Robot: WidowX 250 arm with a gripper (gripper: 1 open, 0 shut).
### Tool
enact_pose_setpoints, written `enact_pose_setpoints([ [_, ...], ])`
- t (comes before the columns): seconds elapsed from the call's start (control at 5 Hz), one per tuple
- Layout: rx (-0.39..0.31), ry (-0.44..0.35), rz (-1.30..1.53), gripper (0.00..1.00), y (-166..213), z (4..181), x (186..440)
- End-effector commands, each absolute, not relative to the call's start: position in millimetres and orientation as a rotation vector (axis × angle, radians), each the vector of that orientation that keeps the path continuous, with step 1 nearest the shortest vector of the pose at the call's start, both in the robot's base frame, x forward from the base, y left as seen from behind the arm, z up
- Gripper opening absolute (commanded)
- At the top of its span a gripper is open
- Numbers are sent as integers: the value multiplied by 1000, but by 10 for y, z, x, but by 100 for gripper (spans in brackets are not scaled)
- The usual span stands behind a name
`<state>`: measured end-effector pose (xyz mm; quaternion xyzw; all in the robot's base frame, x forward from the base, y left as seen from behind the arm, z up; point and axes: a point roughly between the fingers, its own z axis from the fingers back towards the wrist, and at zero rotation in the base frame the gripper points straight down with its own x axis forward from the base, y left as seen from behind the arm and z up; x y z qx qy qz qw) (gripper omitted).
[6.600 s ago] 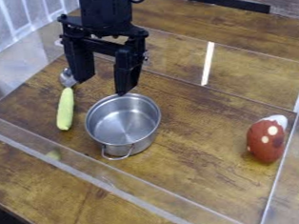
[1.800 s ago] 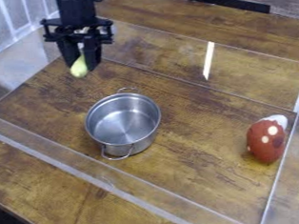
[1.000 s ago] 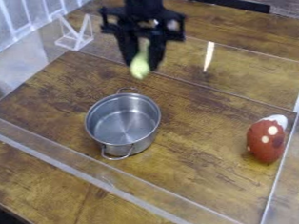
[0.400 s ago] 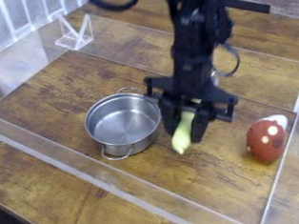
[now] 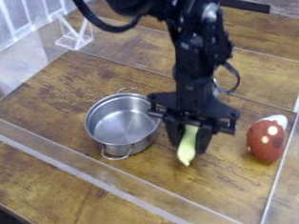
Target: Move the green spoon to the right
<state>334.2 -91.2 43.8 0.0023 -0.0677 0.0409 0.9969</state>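
The green spoon (image 5: 189, 145) shows as a yellow-green handle hanging nearly upright between the fingers of my gripper (image 5: 189, 131), which is shut on its upper part. Its lower end is just above or at the wooden table (image 5: 62, 100), to the right of the steel pot (image 5: 123, 123) and left of the red-and-white ball (image 5: 266, 138). The spoon's metal bowl is hidden by the gripper. The black arm comes down from the top of the view.
A clear plastic wall (image 5: 132, 196) runs around the work area, with its near edge crossing the front. A white stand (image 5: 73, 34) sits at the back left. Bare wood lies between the pot and the ball.
The arm carried the spoon from the left of the pot over to the right of the pot and lowered it towards the wood; in the last moment it sank a little further.
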Motion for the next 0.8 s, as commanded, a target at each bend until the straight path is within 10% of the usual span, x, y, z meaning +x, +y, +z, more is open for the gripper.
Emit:
enact_pose_setpoints([
  [0.0, 0, -185, 16, 0, -794, 463, 3449],
  [0.6, -10, -187, -61, 0, -665, 390, 3454],
])
